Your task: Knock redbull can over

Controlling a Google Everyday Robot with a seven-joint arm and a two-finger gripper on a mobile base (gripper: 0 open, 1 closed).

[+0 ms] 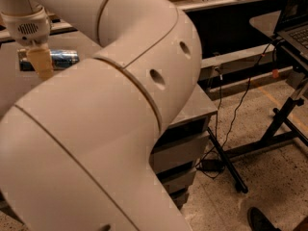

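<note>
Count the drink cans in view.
1. The redbull can is held on its side above the grey table at upper left, partly behind the gripper holding it. The robot arm covers much of the table, so others may be hidden.

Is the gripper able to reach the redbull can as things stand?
Yes: the gripper already holds the redbull can, which is on its side above the table.
</note>
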